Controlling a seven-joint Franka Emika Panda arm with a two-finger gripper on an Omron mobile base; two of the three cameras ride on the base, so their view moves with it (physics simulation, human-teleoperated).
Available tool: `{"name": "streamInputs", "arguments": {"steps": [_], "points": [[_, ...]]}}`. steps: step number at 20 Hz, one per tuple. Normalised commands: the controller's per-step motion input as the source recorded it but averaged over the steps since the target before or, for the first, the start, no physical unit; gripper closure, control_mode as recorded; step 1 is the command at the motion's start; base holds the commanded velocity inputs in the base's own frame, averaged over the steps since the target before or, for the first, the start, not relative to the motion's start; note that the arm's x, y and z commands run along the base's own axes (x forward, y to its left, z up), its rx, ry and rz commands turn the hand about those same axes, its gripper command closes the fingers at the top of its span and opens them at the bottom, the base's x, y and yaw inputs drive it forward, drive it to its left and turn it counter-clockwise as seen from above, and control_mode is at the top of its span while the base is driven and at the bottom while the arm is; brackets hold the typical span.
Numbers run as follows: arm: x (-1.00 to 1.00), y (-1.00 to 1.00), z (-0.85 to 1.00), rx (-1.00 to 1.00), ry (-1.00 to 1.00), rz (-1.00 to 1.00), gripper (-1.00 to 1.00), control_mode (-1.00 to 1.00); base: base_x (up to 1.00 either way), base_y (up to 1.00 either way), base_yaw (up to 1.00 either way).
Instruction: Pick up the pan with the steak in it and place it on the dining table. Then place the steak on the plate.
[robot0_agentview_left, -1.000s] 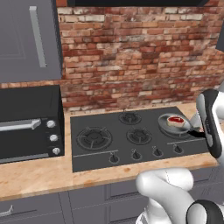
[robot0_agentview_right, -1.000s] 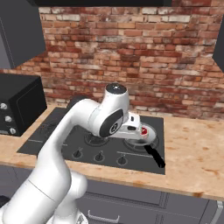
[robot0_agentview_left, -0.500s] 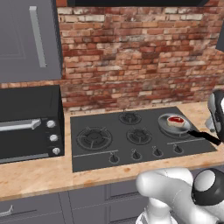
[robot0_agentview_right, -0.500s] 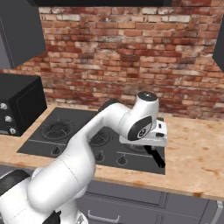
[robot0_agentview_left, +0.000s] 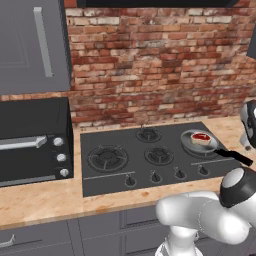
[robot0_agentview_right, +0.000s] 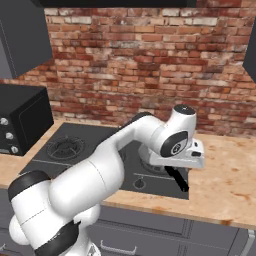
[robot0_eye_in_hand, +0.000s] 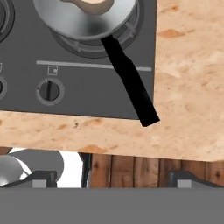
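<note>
Gripper (robot0_eye_in_hand: 111, 177) probably open, pan (robot0_agentview_left: 199, 142) holding steak (robot0_agentview_left: 201, 136), on stove (robot0_agentview_left: 150, 155)

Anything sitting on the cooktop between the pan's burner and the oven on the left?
Nothing loose. In the left base view, between the pan and the oven lie only bare burners on the cooktop.

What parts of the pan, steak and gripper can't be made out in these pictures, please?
- Steak: cut by the hand view's top edge; small in the left base view.
- Pan: bowl hidden behind the arm in the right base view, handle showing.
- Gripper: finger gap unreadable at the hand view's bottom edge.
</note>
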Motion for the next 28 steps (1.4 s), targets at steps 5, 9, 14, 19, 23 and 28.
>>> {"name": "streamInputs", "arguments": {"steps": [5,9,14,19,23,28], "points": [[0.0,0.0,-0.33,-0.02,-0.03,0.01,-1.0,-1.0,0.0,0.0,0.0],[0.12,0.0,-0.33,-0.08,-0.08,0.01,-1.0,-1.0,0.0,0.0,0.0],[0.27,0.0,-0.33,-0.08,-0.07,0.0,-1.0,-1.0,0.0,0.0,0.0],[0.41,-0.02,-0.4,-0.05,-0.04,0.02,-1.0,-1.0,0.0,0.0,0.0],[0.46,-0.19,-0.38,-0.01,0.0,0.06,-1.0,-1.0,0.0,0.0,0.0],[0.49,-0.45,-0.3,0.04,0.0,0.09,-1.0,-1.0,0.0,0.0,0.0]]}}
